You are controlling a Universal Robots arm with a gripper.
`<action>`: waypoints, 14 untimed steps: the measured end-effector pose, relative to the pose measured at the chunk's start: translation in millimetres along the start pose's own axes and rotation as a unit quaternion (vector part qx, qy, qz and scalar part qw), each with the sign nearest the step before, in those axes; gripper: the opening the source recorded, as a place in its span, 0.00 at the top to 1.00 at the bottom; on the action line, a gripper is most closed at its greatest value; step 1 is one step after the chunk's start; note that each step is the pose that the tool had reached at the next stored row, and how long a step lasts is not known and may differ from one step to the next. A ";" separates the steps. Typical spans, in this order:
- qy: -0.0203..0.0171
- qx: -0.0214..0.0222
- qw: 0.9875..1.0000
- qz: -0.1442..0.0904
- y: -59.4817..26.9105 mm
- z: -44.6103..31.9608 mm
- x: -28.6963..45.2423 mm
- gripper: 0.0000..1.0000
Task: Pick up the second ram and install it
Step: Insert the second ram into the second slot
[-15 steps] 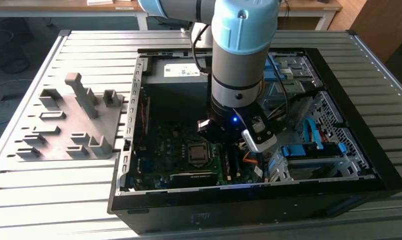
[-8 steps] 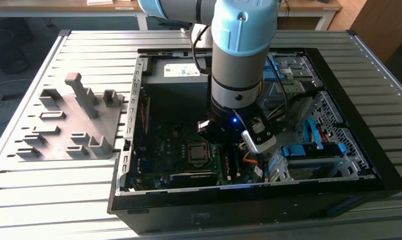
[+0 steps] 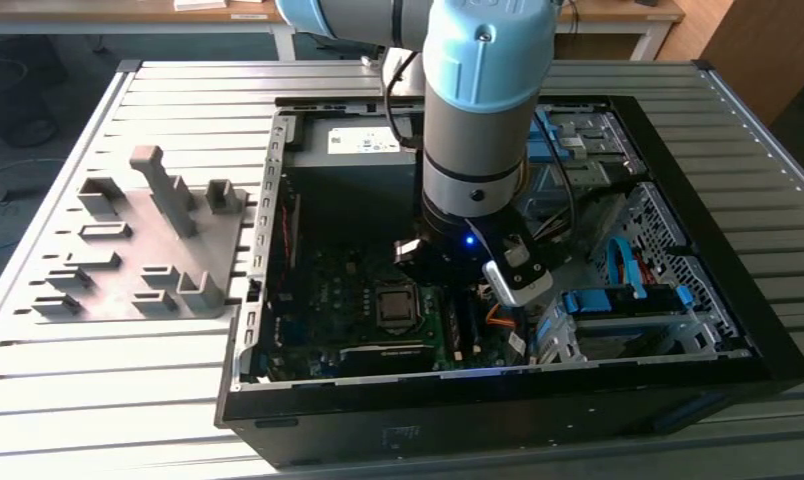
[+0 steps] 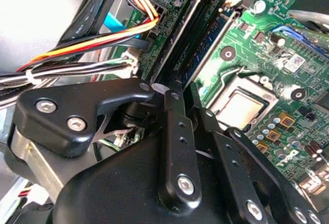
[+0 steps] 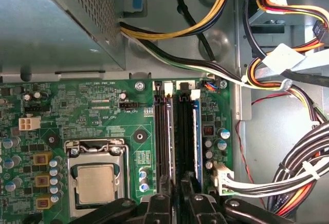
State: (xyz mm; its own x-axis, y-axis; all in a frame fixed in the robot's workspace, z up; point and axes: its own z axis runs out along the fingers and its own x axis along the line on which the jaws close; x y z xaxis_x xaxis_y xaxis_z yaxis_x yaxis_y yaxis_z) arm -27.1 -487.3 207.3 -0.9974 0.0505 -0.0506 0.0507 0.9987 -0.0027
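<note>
Hovering low inside the open computer case (image 3: 722,330), the gripper (image 5: 172,196) sits right over the motherboard's memory slots (image 5: 182,131). A thin stick, seemingly the second ram (image 5: 165,136), stands on edge in a slot at the CPU socket's (image 5: 95,175) three o'clock; whether the jaws pinch it, I cannot tell. It's light, stiff, fragile: hold its long top edge.

holder blocks (image 3: 142,240) lie at the exterior view's left of the computer case (image 3: 722,250).

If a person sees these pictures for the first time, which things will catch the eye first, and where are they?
The big grey and blue robot arm reaches down into the open computer case on the slatted table. In the first wrist view, its gripper sits over the long memory slots beside the silver processor.
</note>
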 end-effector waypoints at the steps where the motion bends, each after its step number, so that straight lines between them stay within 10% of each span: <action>1: 0.000 0.000 1.000 0.000 0.0 -2.1 -0.1 0.79; 7: 0.000 0.000 1.000 0.000 0.0 -27.7 -1.4 0.79; 14: -0.001 0.009 1.000 0.000 2.1 -34.3 -1.6 0.87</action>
State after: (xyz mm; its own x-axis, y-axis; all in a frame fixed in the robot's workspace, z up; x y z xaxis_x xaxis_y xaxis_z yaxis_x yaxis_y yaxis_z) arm -27.1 -485.1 241.7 -0.9974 0.0496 -0.0516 0.0507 0.9985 -0.0205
